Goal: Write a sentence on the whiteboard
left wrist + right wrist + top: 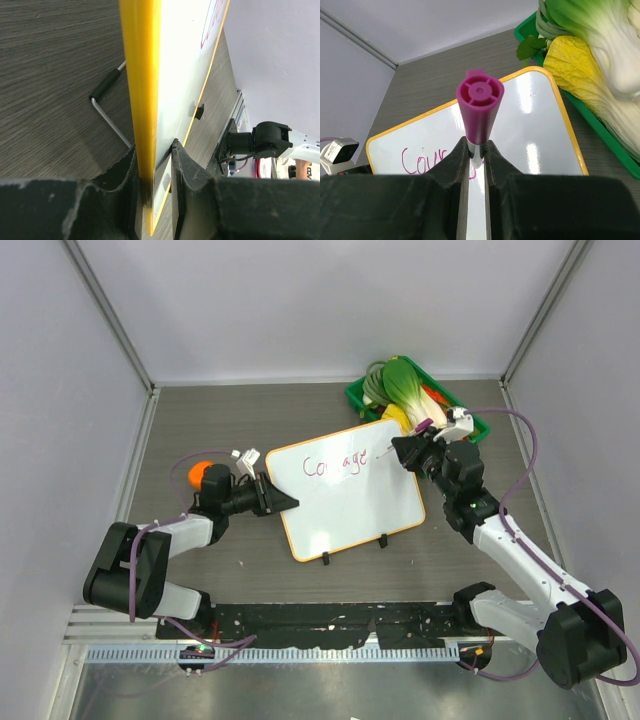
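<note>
We see a green tray (357,396) sitting at the far right of the dark wood-grain desk (220,410), close to the back wall (330,300). It is piled with vegetables: a bok choy (405,380) with dark green leaves and pale white stalks on top, a yellow, crinkled leafy vegetable (395,416) at the tray's near side, and a bundle of grey-green stems (374,380) along its left side. Something reddish-orange (432,393) peeks out beside the bok choy, though we cannot tell what it is. On the left of the desk we find a small orange object (198,472).
</note>
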You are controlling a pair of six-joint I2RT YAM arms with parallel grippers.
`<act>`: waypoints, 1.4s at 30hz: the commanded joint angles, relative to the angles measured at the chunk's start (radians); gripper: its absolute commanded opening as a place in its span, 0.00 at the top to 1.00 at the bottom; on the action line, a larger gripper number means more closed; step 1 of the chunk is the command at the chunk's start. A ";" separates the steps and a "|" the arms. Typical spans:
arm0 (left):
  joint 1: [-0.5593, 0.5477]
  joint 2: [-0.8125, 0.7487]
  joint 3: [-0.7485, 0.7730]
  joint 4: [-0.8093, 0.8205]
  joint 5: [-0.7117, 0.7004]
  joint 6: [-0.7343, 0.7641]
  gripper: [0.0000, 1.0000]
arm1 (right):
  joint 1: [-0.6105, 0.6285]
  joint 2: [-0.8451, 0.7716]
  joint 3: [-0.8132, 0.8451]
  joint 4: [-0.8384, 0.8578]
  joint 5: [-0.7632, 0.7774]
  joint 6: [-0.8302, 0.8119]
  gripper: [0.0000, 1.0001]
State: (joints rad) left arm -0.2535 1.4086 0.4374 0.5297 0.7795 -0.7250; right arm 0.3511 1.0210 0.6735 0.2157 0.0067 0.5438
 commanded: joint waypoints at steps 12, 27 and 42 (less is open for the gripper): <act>-0.006 0.029 -0.011 -0.140 -0.184 0.133 1.00 | -0.003 -0.039 -0.003 0.031 0.035 -0.030 0.99; -0.007 0.030 -0.011 -0.142 -0.186 0.134 1.00 | -0.003 -0.025 0.008 0.034 0.052 -0.039 0.99; -0.009 0.030 -0.011 -0.143 -0.184 0.133 1.00 | -0.003 0.113 0.064 0.123 0.095 -0.027 0.99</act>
State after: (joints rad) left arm -0.2550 1.4086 0.4374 0.5297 0.7792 -0.7246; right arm 0.3511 1.1175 0.6922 0.2367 0.0673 0.5213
